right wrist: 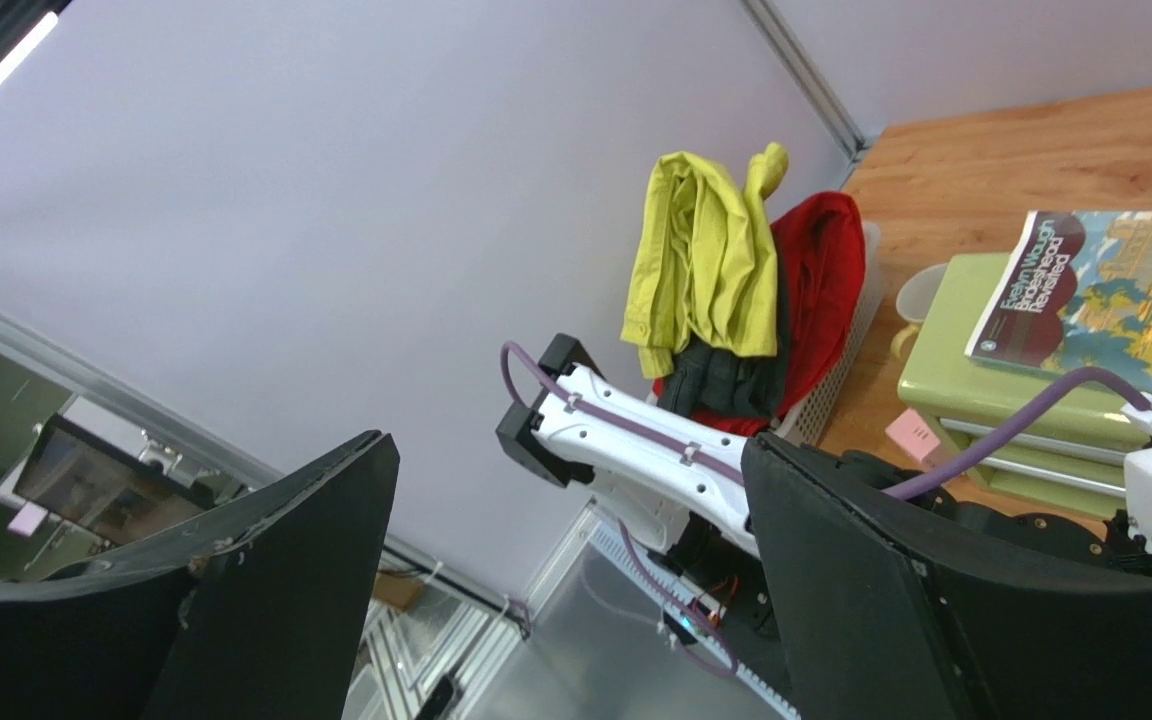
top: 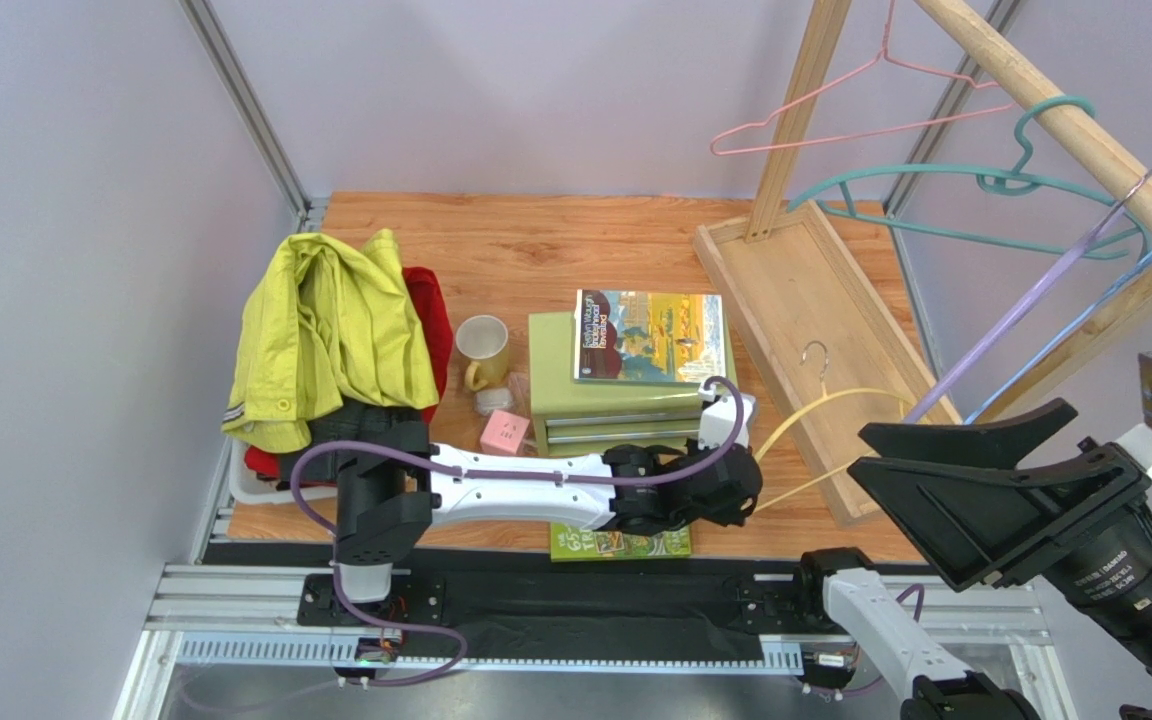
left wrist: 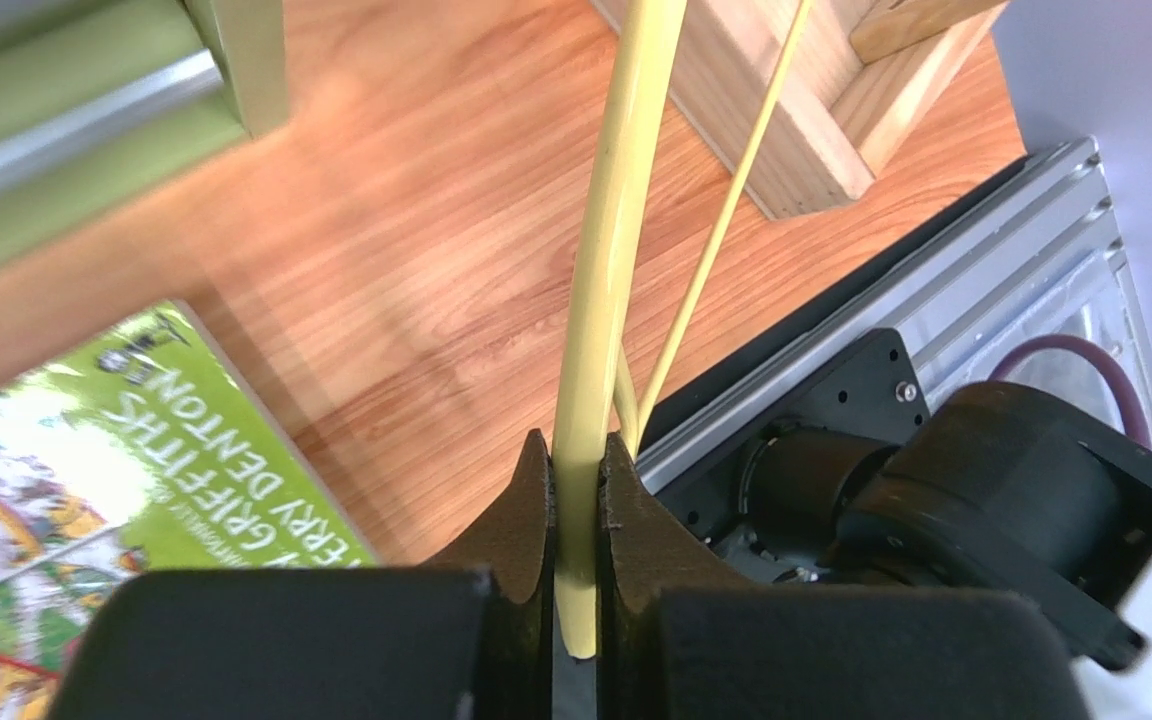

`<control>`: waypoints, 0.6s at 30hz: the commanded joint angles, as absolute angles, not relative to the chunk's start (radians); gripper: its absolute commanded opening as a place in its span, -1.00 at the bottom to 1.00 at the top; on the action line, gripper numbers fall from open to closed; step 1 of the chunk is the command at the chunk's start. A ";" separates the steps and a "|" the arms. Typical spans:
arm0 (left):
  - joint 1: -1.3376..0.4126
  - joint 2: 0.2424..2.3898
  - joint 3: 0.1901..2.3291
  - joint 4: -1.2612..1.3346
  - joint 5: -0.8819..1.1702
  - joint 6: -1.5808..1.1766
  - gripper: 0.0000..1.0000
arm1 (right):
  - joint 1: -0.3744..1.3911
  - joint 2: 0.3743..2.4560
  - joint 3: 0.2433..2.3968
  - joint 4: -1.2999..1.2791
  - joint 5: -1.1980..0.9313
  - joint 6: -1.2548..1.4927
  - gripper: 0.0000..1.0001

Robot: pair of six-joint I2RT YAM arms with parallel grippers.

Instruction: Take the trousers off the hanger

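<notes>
Wooden surface (top: 597, 248) between pale walls, trousers (top: 330, 330) heaped at left of frame, off the yellow hanger (top: 838, 420) at lower right, pinched tight in left jaws, likely for putting away, right jaws wide, holding nothing.

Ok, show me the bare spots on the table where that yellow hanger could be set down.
Bare wood lies along the back edge, behind the mug and green box, up to the rack base. A smaller patch sits in front of the box, by the left gripper. The left side is crowded by the piled trousers.
</notes>
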State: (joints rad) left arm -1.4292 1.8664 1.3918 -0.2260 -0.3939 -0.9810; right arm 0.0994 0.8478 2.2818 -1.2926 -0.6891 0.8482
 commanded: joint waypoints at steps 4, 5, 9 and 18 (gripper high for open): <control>-1.427 1.786 1.658 -0.513 -0.462 -0.657 -1.00 | 0.107 0.882 2.250 -1.181 -0.462 0.956 0.81; -1.427 1.784 1.683 -0.528 -0.462 -0.614 -1.00 | 0.109 0.884 2.270 -1.177 -0.437 0.960 0.81; -1.422 1.776 1.807 -0.626 -0.494 -0.482 -1.00 | 0.117 0.885 2.335 -1.163 -0.191 0.945 0.82; -1.397 1.738 2.008 -0.584 -0.414 -0.086 -1.00 | 0.135 0.756 2.256 -1.020 0.233 0.893 0.76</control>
